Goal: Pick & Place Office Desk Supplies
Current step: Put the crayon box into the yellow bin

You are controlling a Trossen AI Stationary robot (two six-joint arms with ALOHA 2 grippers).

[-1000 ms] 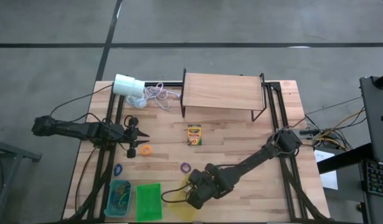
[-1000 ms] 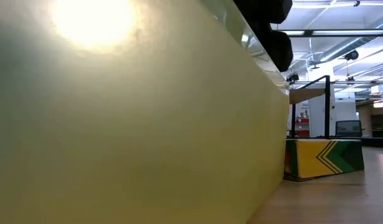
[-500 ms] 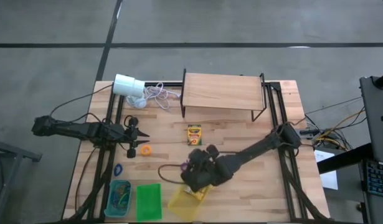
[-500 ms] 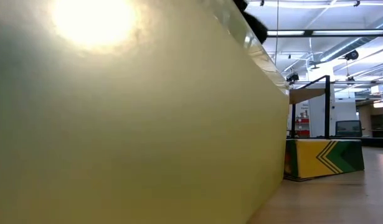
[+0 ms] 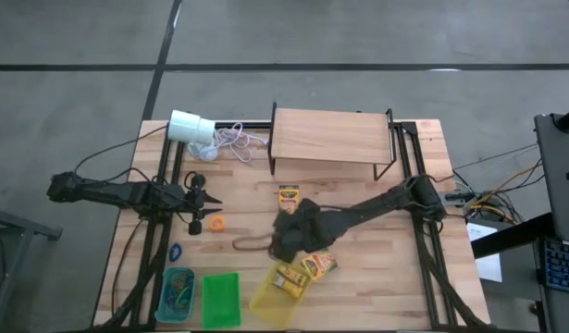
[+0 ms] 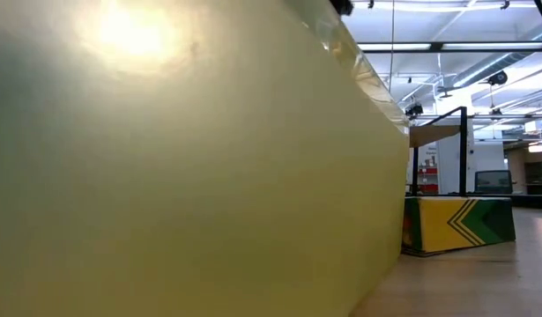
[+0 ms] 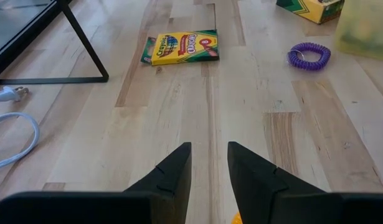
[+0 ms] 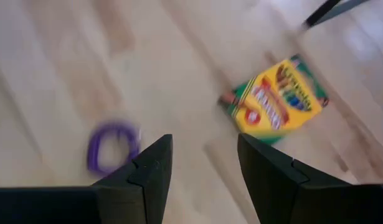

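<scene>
Right hand (image 5: 286, 233) hangs open and empty over mid-table, near a crayon box (image 8: 275, 99) lying flat; light, stiff cardboard, probably best pinched across its narrow sides. Left hand (image 7: 208, 163) waits, slightly open.

Your right arm reaches across the table's middle, its right gripper (image 8: 200, 171) over the wood with fingers spread apart and nothing between them. Your left arm lies low at the left side, left gripper (image 7: 208, 168) narrowly parted, empty.
</scene>
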